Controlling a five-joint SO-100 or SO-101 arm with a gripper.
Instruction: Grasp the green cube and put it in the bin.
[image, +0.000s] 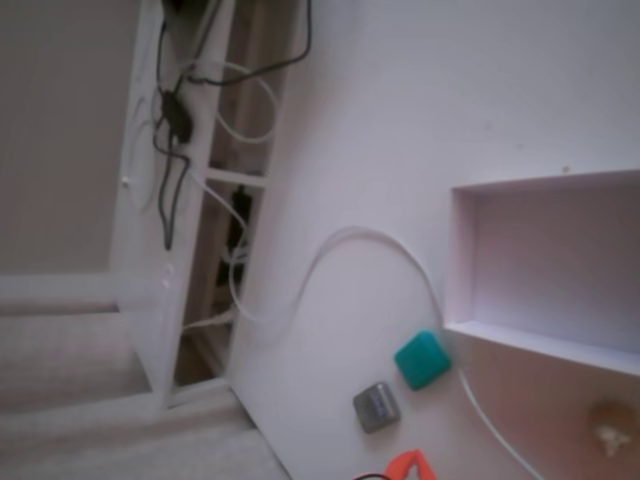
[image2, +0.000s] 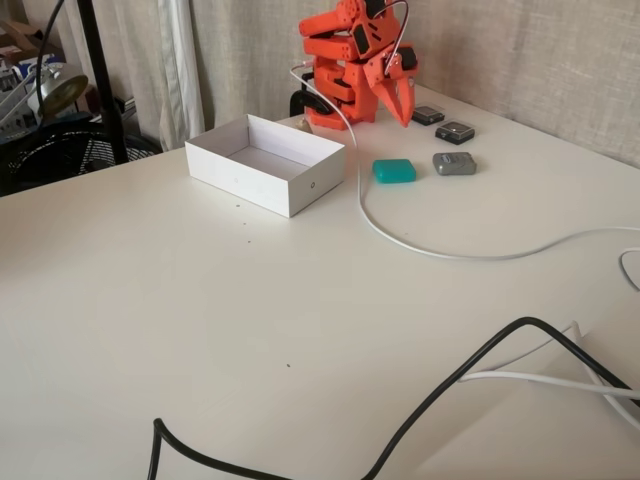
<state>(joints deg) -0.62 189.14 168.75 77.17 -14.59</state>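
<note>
The green cube (image2: 394, 171) lies flat on the white table, just right of the bin (image2: 300, 185), a white box with low walls. In a fixed view the cube (image: 422, 360) sits at the bin's (image: 462, 260) near corner. The orange arm is folded at the back of the table. Its gripper (image2: 404, 120) points down, hanging above and a little behind the cube with its fingers together and nothing held. Only the gripper's orange tip (image: 405, 466) shows at the bottom edge of the other fixed view.
A grey square block (image2: 454, 163) lies right of the cube, and two darker blocks (image2: 455, 131) sit behind it. A white cable (image2: 400, 238) curves past the cube. A black cable (image2: 470, 365) crosses the front. A white open shelf (image: 180, 200) holds cables.
</note>
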